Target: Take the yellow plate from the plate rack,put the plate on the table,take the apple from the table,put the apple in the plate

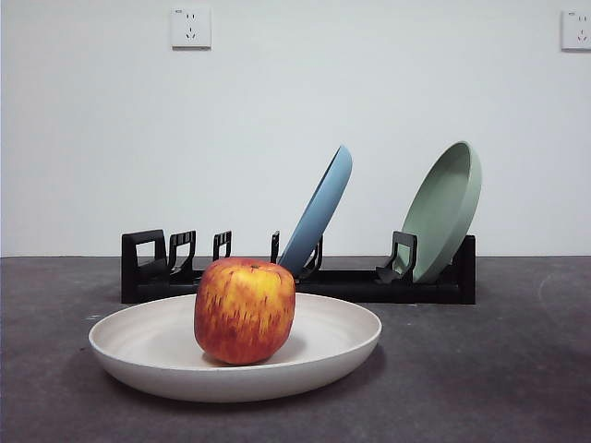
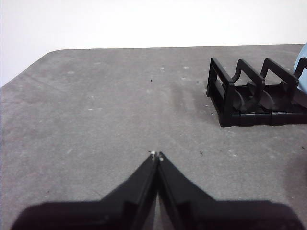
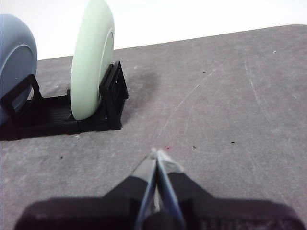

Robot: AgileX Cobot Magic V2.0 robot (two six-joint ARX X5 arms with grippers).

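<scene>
Blue plate (image 1: 321, 208) stands tilted near mid-scene, leaning right. Green plate (image 1: 447, 209) stands tilted further right, well apart from it. Two white wall sockets (image 1: 191, 28) sit high on the white wall (image 1: 295, 120).

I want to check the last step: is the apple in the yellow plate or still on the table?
In the plate. The apple sits inside the yellow plate, which lies flat on the table.
</scene>
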